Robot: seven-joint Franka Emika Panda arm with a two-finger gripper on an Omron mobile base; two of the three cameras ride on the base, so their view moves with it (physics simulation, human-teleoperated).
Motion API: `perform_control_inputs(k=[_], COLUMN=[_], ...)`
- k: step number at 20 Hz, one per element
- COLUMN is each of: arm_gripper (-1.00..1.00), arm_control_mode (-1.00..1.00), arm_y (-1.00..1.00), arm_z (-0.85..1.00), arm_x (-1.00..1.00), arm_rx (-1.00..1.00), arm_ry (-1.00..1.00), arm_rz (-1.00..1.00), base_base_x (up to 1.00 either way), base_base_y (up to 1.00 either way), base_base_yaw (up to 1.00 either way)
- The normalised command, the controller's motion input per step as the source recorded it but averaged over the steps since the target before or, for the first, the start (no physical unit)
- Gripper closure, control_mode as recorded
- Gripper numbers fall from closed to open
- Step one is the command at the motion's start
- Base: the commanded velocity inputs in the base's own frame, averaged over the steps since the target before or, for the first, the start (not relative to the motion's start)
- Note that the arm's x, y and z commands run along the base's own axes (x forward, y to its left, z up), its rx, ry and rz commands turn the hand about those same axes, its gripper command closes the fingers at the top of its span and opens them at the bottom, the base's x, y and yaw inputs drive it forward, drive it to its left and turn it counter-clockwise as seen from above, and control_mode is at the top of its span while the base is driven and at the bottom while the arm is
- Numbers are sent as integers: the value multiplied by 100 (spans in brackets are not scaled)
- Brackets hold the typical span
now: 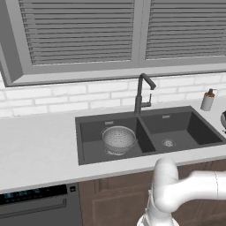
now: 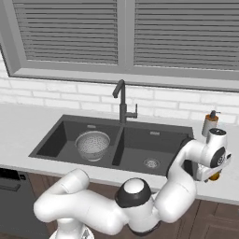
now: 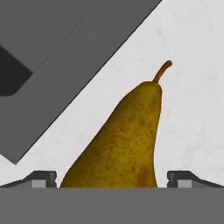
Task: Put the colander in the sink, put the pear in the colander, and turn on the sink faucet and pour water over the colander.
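Note:
The colander [image 1: 118, 139] [image 2: 92, 144], a round metal mesh bowl, stands upright in the left basin of the dark sink [image 1: 185, 132] [image 2: 135, 149]. The pear [image 3: 127, 140] [image 2: 214, 177], yellow-brown with a short stem, lies on the white counter right of the sink. My gripper [image 3: 116, 181] [image 2: 214, 173] is down over it and open, one fingertip [image 3: 43, 178] on each side of the fruit's wide end. The sink faucet [image 1: 140, 95] [image 2: 122, 100] rises behind the divider between the basins, and no water runs from it.
A small soap dispenser [image 1: 208, 100] [image 2: 210, 123] stands on the counter behind the gripper, close to the wall. The sink's corner [image 3: 52, 87] lies just left of the pear. A dishwasher front [image 1: 35, 203] sits below the counter at the left.

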Motion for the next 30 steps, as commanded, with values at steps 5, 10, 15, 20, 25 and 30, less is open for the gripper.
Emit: perform_control_inputs(k=[5,10,15,20,25,30], arm_gripper=[100,100,100,100,100,100], arm_control_mode=[-100,-100,-100,-100,-100,-100], arm_y=[0,15,47,84,82,84], arm_z=[-4,15,39,36,43,49], arm_x=[-12,-13,-45,-40,-41,-41], arm_rx=[0,1,2,0,0,0], arm_ry=[-7,0,0,0,-2,0], arm_rz=[3,1,3,14,16,7], base_base_x=[0,0,0,0,0,0], base_base_y=[0,0,0,0,0,0], base_base_yaw=[0,0,0,0,0,0])
